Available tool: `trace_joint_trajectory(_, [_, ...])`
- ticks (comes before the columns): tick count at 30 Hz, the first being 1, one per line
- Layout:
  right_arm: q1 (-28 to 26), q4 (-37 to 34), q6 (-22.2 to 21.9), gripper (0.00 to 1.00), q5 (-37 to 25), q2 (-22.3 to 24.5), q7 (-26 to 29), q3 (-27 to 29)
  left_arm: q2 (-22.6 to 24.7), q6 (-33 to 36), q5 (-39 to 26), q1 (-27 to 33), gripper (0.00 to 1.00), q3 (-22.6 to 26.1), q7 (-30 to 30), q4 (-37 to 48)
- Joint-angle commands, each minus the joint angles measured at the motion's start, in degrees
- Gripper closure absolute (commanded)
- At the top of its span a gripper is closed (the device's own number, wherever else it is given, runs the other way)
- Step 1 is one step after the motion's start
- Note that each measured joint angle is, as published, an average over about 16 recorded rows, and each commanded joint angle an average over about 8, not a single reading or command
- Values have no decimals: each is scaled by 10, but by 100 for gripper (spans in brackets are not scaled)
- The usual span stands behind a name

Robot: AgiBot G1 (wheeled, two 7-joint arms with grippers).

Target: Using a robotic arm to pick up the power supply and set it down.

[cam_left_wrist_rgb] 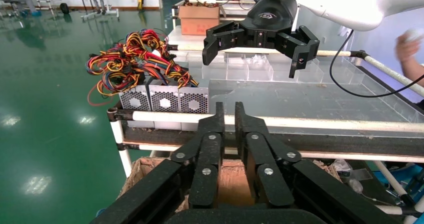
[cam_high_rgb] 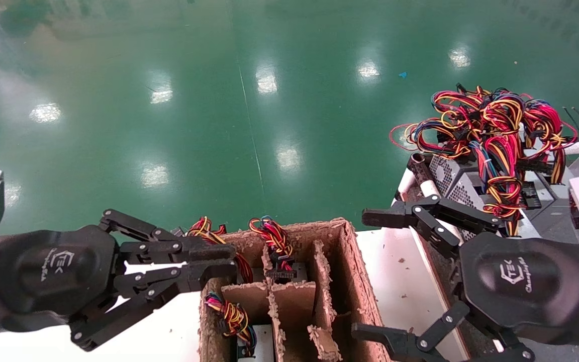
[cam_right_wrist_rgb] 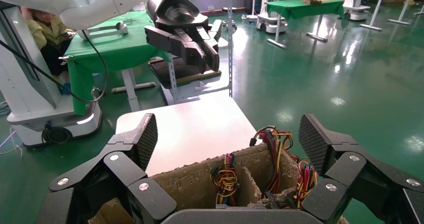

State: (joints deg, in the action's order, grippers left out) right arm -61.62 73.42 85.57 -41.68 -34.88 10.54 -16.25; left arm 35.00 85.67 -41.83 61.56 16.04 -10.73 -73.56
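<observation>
Three grey power supplies with honeycomb vents stand side by side at the edge of a rack, under a tangle of coloured wires. More wire bundles stick up from compartments of the brown cardboard divider box. My left gripper is shut and holds nothing. It hangs over the box's left edge and points right. My right gripper is wide open and holds nothing. It hovers over the box's right side and points left, with its pads straddling the box.
The box sits on a white table. The rack of white pipes borders it on the right. Beyond lies shiny green floor. A person's hand shows past the rack, and green-covered tables stand farther off.
</observation>
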Motion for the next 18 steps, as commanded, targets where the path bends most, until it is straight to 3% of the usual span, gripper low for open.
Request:
trace_joint_trajectory(1, [0,0,0,0,0,0,0,0,0,0,0,0,100,0,0,0])
trace_joint_trajectory(3, [0,0,0,0,0,0,0,0,0,0,0,0,99,0,0,0])
trace_joint_trajectory(4, [0,0,0,0,0,0,0,0,0,0,0,0,92,0,0,0])
trace_joint_trajectory(11, [0,0,0,0,0,0,0,0,0,0,0,0,5,0,0,0])
trace_joint_trajectory(12, [0,0,0,0,0,0,0,0,0,0,0,0,0,0,0,0])
trace_joint_trajectory(18, [-2,8,-16,0,-22,-10,4,-10,0,0,0,0,0,0,0,0])
